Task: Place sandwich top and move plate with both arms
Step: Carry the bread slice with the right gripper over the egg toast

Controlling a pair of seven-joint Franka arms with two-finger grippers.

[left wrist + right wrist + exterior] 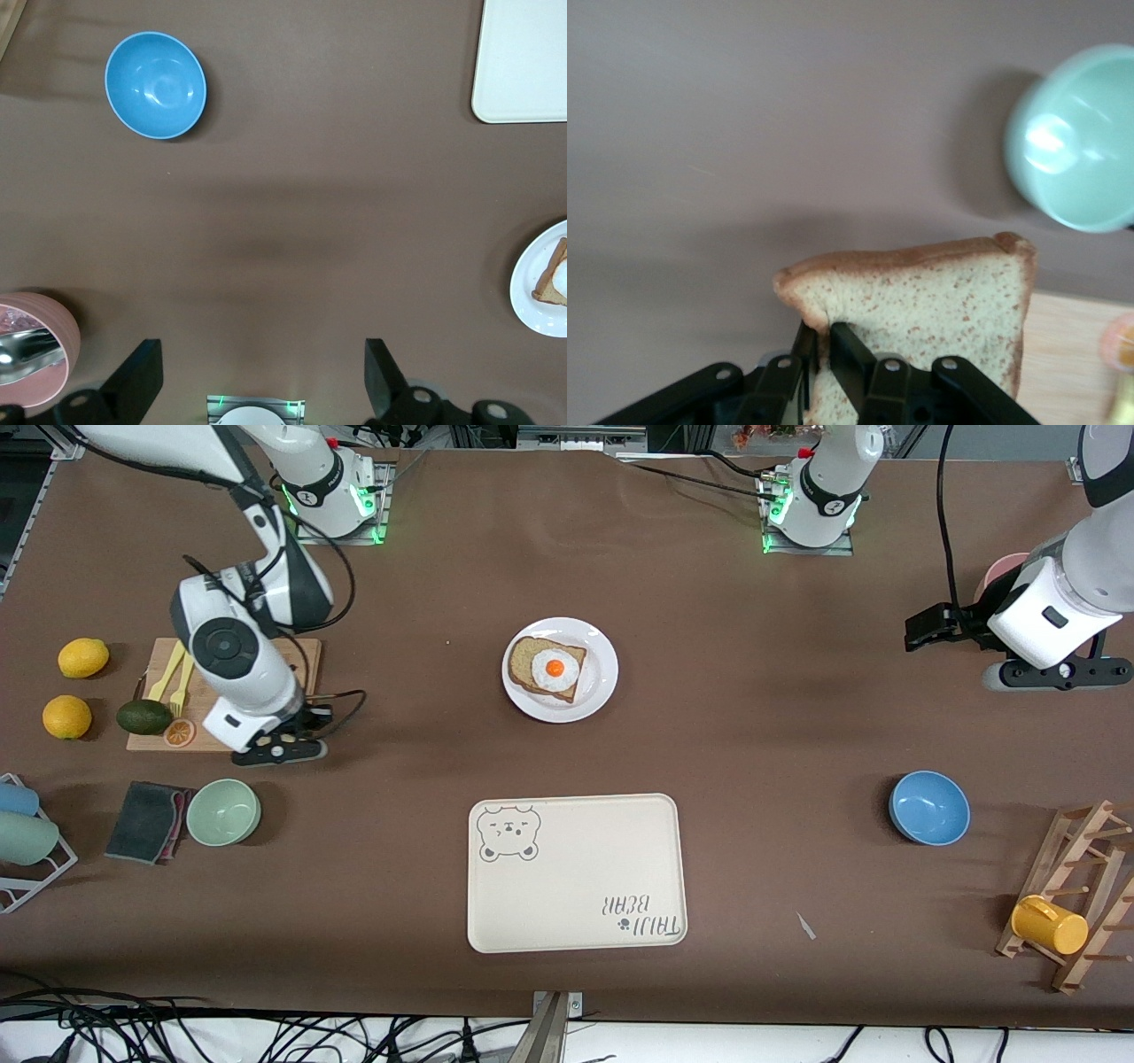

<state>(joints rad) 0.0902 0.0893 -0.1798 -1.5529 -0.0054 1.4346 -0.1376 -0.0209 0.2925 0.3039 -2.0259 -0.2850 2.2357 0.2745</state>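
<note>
My right gripper (824, 341) is shut on an edge of the sandwich top (921, 301), a speckled tan slice with a brown crust. It holds the slice just over the edge of the wooden cutting board (1067, 354). In the front view this gripper (276, 749) is at the board's nearer corner and the arm hides the slice. The white plate (604, 684) sits mid-table with an egg-topped slice (554, 669) on it. Its rim also shows in the left wrist view (529, 292). My left gripper (263, 359) is open and empty, and it waits above the table at the left arm's end (914, 634).
A cream bear tray (576, 872) lies nearer the camera than the plate. A blue bowl (928, 806), a pink cup (1001, 571) and a wooden rack (1076, 895) stand at the left arm's end. A green bowl (223, 811), a dark cloth (142, 820), an avocado (143, 716) and lemons (82, 657) are near the board.
</note>
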